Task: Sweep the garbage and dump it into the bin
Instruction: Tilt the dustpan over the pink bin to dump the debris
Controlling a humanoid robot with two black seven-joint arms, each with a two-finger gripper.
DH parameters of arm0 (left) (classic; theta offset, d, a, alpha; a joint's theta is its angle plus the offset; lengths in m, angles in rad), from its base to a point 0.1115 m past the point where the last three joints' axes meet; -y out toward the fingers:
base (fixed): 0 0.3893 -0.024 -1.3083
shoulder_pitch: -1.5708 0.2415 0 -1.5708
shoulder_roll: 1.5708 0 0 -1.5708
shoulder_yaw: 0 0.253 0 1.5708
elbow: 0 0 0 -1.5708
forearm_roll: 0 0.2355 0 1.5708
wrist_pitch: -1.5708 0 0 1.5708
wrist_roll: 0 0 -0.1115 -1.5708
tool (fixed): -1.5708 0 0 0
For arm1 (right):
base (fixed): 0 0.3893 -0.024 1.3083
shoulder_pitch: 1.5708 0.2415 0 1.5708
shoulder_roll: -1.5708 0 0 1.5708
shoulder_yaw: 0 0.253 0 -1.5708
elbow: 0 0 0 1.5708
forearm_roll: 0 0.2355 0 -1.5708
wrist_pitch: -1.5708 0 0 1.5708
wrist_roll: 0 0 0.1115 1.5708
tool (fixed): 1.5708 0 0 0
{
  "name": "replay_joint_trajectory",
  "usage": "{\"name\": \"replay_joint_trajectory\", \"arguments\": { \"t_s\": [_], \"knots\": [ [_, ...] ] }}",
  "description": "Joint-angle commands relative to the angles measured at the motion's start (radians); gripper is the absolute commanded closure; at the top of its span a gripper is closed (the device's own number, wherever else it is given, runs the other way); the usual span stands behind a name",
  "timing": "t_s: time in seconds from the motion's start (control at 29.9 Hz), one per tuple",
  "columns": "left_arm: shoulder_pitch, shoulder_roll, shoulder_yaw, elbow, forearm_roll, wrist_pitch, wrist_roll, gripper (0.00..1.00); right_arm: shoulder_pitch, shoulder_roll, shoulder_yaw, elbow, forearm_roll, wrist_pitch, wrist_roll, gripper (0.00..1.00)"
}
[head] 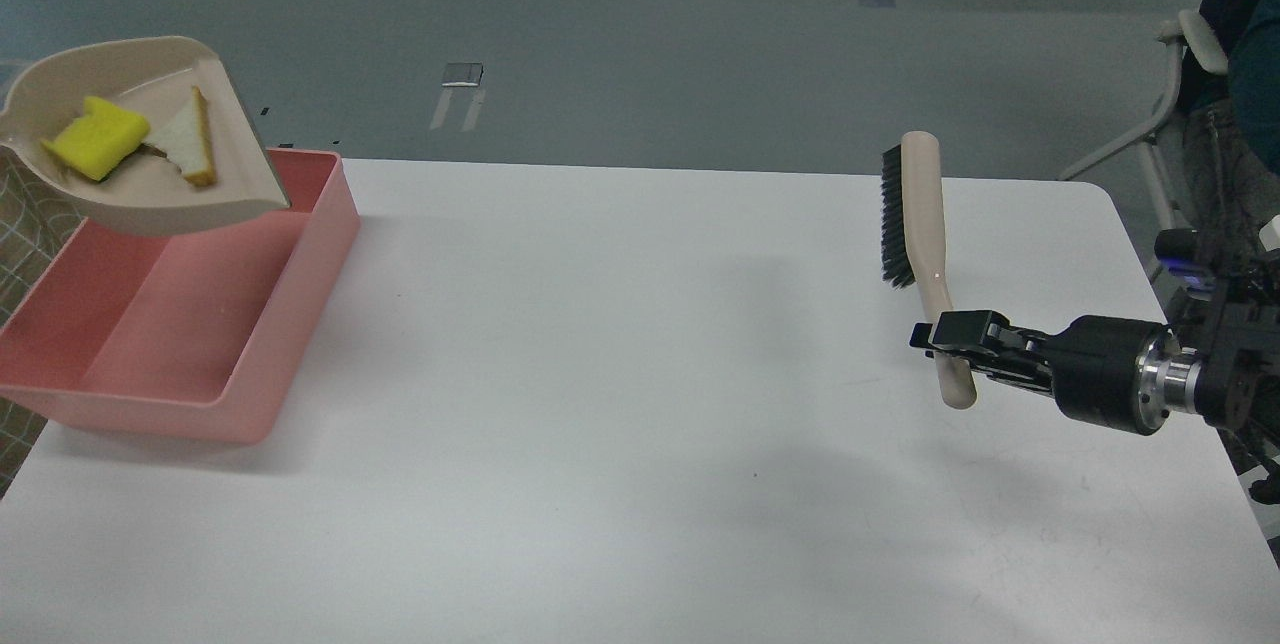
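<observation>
The beige dustpan hangs in the air over the far left part of the pink bin, with its handle running off the left edge. The yellow sponge-like chunk and the white bread-like slice lie inside the dustpan. My left gripper is out of view past the left edge. My right gripper is shut on the handle of a beige brush with black bristles. It holds the brush upright above the right side of the table.
The white table fills the middle of the view. The inside of the bin that shows holds nothing. A chair and a seated person stand beyond the table's right edge. A checked cloth shows at the far left.
</observation>
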Motion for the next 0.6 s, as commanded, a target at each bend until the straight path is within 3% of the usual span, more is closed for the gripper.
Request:
{"name": "replay_joint_trajectory", "arguments": {
  "t_s": [0.0, 0.3, 0.57],
  "knots": [
    [0.001, 0.014, 0.000, 0.012, 0.161, 0.012, -0.040, 1.00, -0.010, 0.005, 0.001, 0.000, -0.003, 0.000, 0.000, 1.00],
    [-0.001, 0.040, -0.006, 0.011, 0.423, 0.120, -0.057, 1.00, -0.013, 0.004, 0.008, 0.006, -0.002, 0.000, 0.001, 1.00],
    [0.001, 0.118, 0.003, 0.009, 0.611, 0.249, -0.096, 1.00, -0.015, 0.010, 0.009, 0.006, -0.002, 0.000, 0.001, 1.00]
  ]
}}
